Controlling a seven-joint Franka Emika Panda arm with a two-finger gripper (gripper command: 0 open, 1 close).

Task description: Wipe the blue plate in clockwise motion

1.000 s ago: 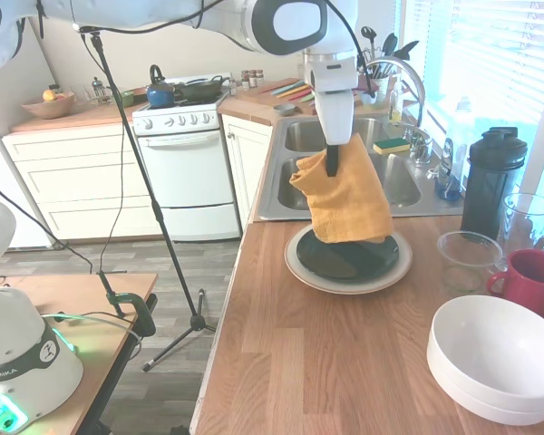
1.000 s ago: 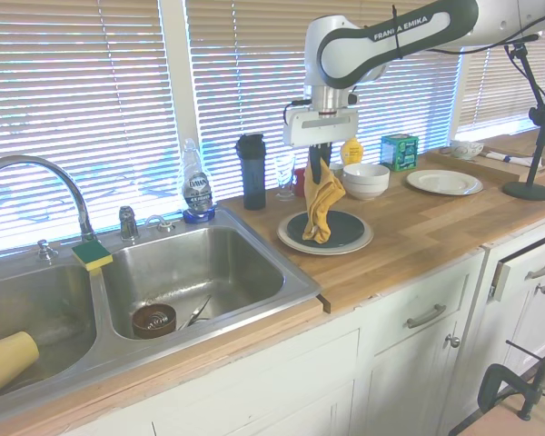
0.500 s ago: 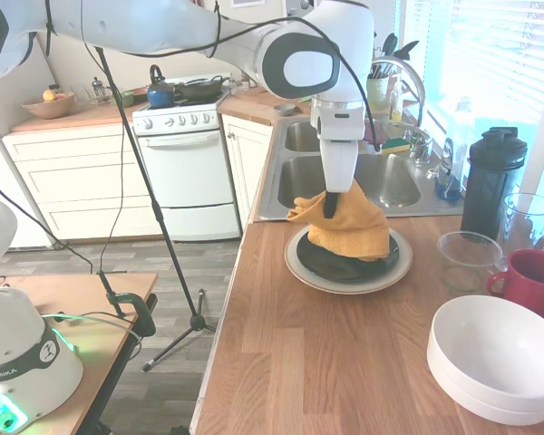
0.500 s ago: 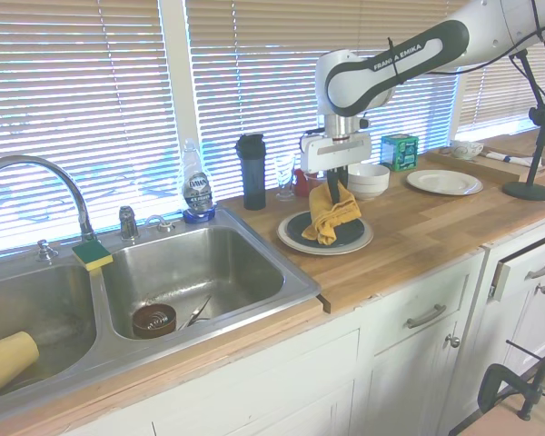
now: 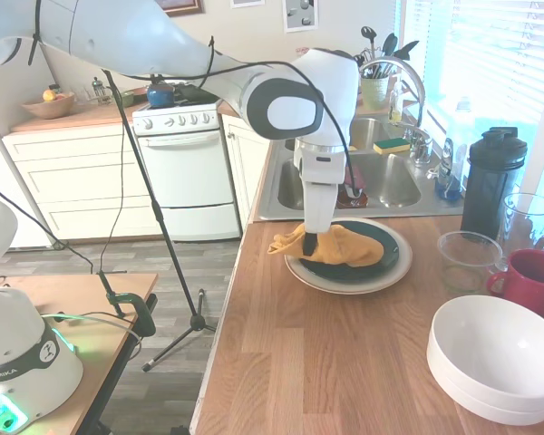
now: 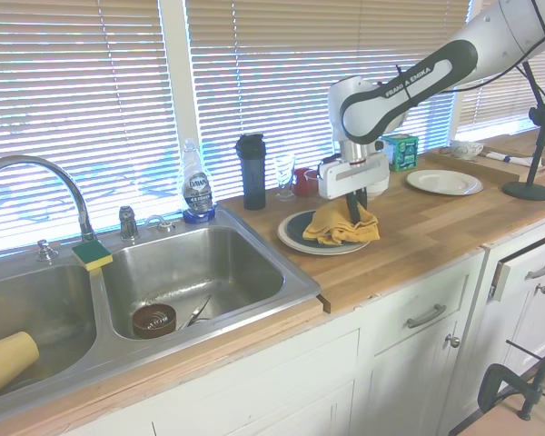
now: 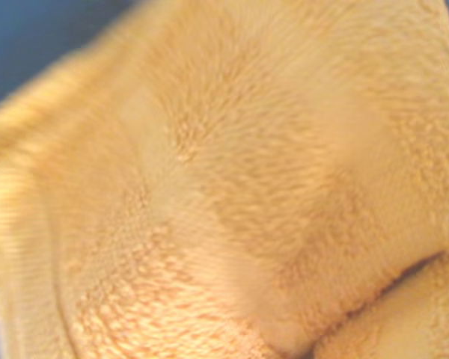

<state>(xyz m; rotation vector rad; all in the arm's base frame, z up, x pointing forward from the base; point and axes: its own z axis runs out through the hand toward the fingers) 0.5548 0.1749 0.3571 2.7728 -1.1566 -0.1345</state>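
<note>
The blue plate (image 5: 381, 262) (image 6: 298, 230) rests on a larger cream plate (image 5: 349, 283) (image 6: 320, 249) on the wooden counter beside the sink. A yellow cloth (image 5: 340, 245) (image 6: 338, 226) lies bunched on the blue plate and covers most of it. My gripper (image 5: 308, 246) (image 6: 352, 215) is down at the plate's edge nearest the counter's front, shut on the cloth. Fuzzy yellow cloth (image 7: 232, 194) fills the wrist view, with a sliver of blue plate (image 7: 30, 37) in one corner.
Stacked white bowls (image 5: 499, 358) (image 6: 366, 179), a red mug (image 5: 532, 279), a clear tumbler (image 5: 464, 259), a glass (image 5: 528, 217) and a black shaker bottle (image 5: 491, 179) (image 6: 252, 170) stand near the plates. The steel sink (image 5: 381, 177) (image 6: 191, 272) adjoins them. Another white plate (image 6: 443, 182) lies farther along the counter.
My gripper has come down from above the plate to its front edge. The cloth, which hung free a second ago, now lies spread on the blue plate.
</note>
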